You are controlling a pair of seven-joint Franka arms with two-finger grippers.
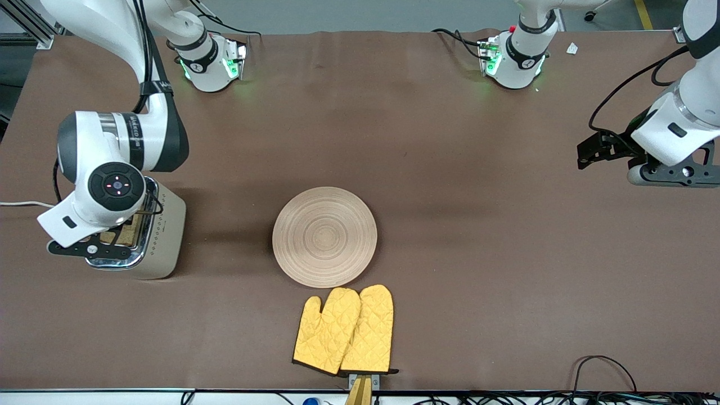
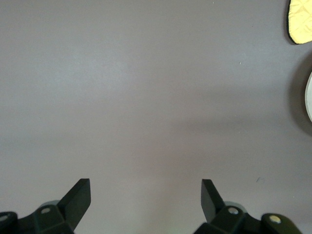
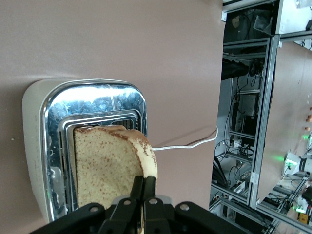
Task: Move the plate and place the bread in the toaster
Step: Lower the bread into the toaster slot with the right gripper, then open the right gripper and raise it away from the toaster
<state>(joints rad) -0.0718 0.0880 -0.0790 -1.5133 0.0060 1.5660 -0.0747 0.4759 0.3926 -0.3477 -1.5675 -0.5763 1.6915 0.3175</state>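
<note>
The toaster stands at the right arm's end of the table; its chrome top shows in the right wrist view. My right gripper is over it, shut on the crust edge of the bread. The slice stands upright at a slot, its lower edge at or in the slot's mouth; in the front view a little of the bread shows under the hand. The plate lies empty mid-table, its rim also in the left wrist view. My left gripper is open and empty, waiting above bare table at the left arm's end.
A pair of yellow oven mitts lies just nearer the front camera than the plate, one tip in the left wrist view. The toaster's white cord runs off the table's end. Cables lie along the front edge.
</note>
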